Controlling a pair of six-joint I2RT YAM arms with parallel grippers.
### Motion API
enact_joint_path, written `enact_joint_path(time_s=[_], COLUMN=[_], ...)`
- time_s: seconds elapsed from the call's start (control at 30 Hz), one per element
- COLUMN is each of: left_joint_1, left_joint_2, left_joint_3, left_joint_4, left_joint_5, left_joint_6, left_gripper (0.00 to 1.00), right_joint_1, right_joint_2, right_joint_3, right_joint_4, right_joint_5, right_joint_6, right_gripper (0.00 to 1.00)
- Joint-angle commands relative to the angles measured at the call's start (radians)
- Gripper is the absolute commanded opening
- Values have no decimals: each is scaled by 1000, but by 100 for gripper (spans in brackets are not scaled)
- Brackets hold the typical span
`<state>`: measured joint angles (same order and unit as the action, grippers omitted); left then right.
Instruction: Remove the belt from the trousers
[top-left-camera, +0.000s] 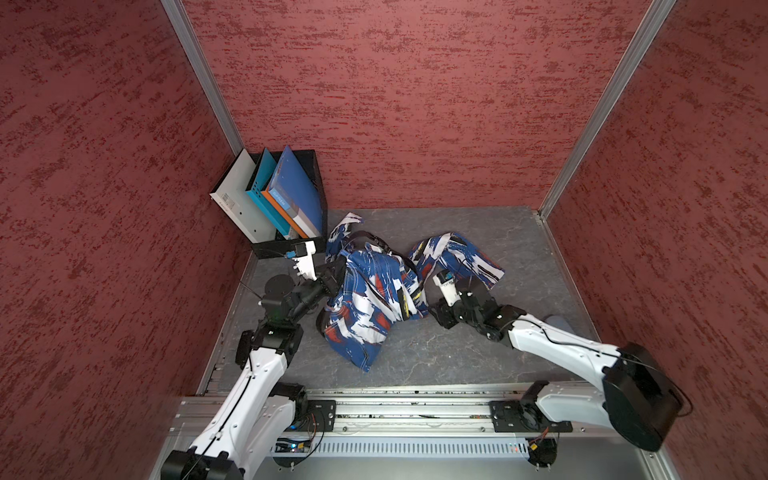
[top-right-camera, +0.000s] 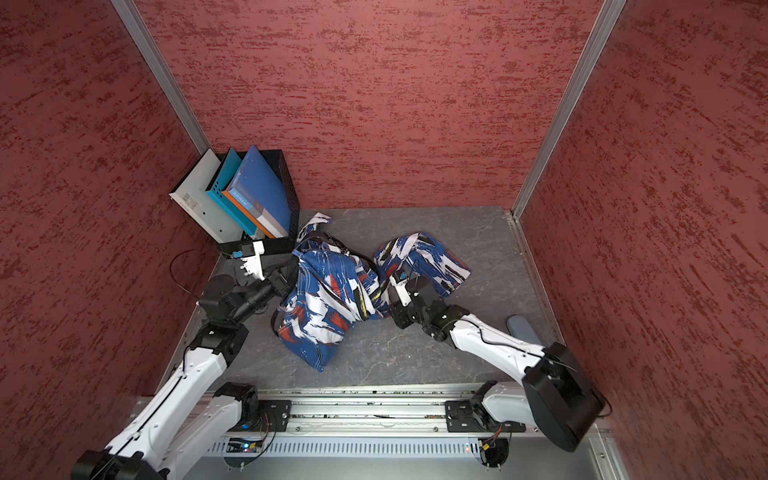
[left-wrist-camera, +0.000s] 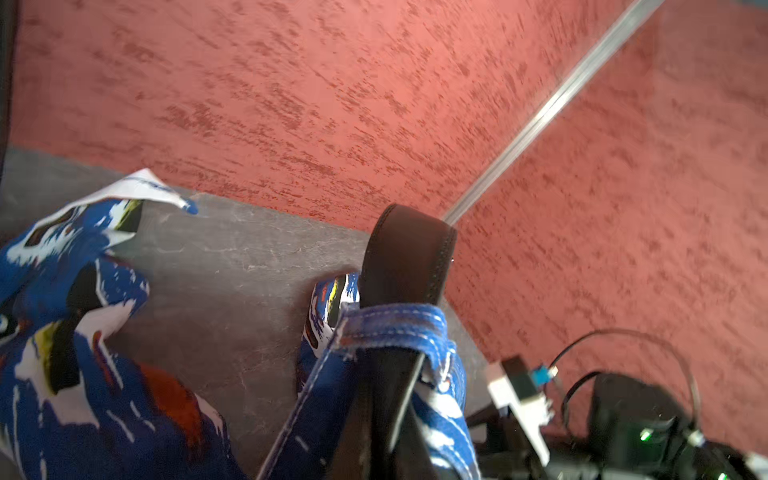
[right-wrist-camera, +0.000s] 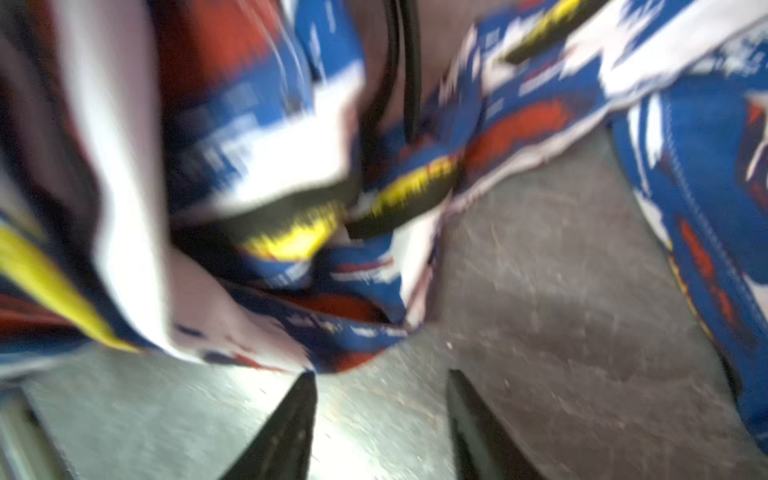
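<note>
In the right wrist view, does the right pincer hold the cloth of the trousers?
No: the right pincer has its jaws apart over the bare table, and the trousers lie ahead of them, not between them.

The grey marbled tabletop (top-left-camera: 436, 357) carries crumpled patterned trousers (top-left-camera: 365, 299), a black file box (top-left-camera: 272, 249) and, seemingly, a blue-grey pad (top-left-camera: 559, 322).

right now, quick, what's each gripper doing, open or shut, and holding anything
left gripper: shut, seemingly pinching the belt.
right gripper: open, holding nothing, its tips just short of the trousers.
</note>
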<state>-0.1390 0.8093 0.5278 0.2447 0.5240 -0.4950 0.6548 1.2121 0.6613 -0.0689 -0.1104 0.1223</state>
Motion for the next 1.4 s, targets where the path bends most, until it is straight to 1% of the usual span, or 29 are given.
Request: enact_joint_path(time_s=[0.0, 0.03, 0.07, 0.1, 0.2, 0.27, 0.37, 0.47, 0.53, 0.6, 0.67, 0.7, 0.73, 0.77, 0.83, 0.9, 0.97, 1.0, 1.03, 1.07, 1.1, 1.13, 1.17, 1.2, 1.23, 1.27, 1.3, 1.33, 1.37], left_joint_1=[-14, -14, -16, -15, -14, -16, -21, -25, -25, -24, -25, -25, -25, -25, -24, -24, -18, -14, -8, 0, 11, 22, 30, 34, 32, 27, 13, -21, -65], left_joint_2=[-10, -5, 1, 6, 22, 34, 45, 45, 41, 42, 42, 43, 42, 45, 57, 67, 69, 67, 61, 49, 31, 2, -34, -73, -99, -101, -80, -37, 8], left_joint_3=[41, 39, 40, 41, 51, 60, 66, 66, 62, 58, 50, 44, 36, 31, 27, 27, 24, 29, 53, 98, 134, 165, 176, 178, 174, 176, 191, 221, 248], left_joint_4=[-122, -131, -144, -150, -141, -124, -99, -91, -82, -75, -53, -35, -10, 12, 38, 40, 7, -48, -171, -333, -450, -537, -559, -538, -480, -430, -381, -357, -356], left_joint_5=[142, 173, 203, 226, 262, 272, 276, 268, 274, 287, 298, 301, 305, 305, 318, 318, 297, 270, 218, 135, 58, -24, -70, -93, -77, -42, 7, 30, 26], left_joint_6=[188, 210, 232, 243, 243, 232, 209, 192, 187, 175, 149, 134, 115, 99, 78, 70, 81, 107, 178, 287, 383, 494, 574, 654, 714, 745, 767, 774, 795], left_gripper=[0, 0, 0, 0, 0, 0, 0, 0, 0, 0, 0, 0, 0, 0, 0, 0, 0, 14, 37, 49, 57, 68, 77, 85, 88, 89, 87, 86, 85], right_joint_1=[-30, -38, -48, -53, -45, -21, 0, 8, 19, 44, 64, 69, 80, 88, 94, 105, 111, 111, 111, 108, 104, 96, 89, 80, 72, 68, 64, 63, 62], right_joint_2=[-91, -81, -55, -7, 100, 142, 174, 174, 185, 212, 237, 239, 252, 272, 275, 266, 252, 250, 226, 202, 187, 169, 156, 145, 131, 123, 120, 119, 120], right_joint_3=[56, 69, 90, 125, 223, 257, 274, 265, 282, 314, 338, 345, 350, 352, 342, 333, 336, 342, 347, 359, 372, 393, 413, 433, 446, 455, 464, 476, 485], right_joint_4=[261, 301, 341, 363, 386, 391, 390, 385, 326, 261, 241, 233, 226, 230, 249, 271, 254, 239, 209, 167, 121, 46, -18, -89, -141, -179, -210, -237, -256], right_joint_5=[-93, -131, -189, -244, -338, -299, -299, -319, -269, -149, -29, -8, 25, 66, 59, 68, 102, 119, 144, 173, 187, 191, 182, 162, 142, 116, 102, 84, 70], right_joint_6=[-151, -183, -214, -256, -257, -262, -273, -279, -311, -358, -392, -414, -441, -454, -475, -499, -523, -537, -555, -578, -594, -617, -629, -637, -629, -624, -616, -607, -601], right_gripper=[80, 86, 88, 89, 86, 84, 83, 80, 73, 60, 48, 42, 40, 32, 27, 14, 4, 1, 0, 0, 0, 0, 0, 0, 0, 0, 0, 0, 0])
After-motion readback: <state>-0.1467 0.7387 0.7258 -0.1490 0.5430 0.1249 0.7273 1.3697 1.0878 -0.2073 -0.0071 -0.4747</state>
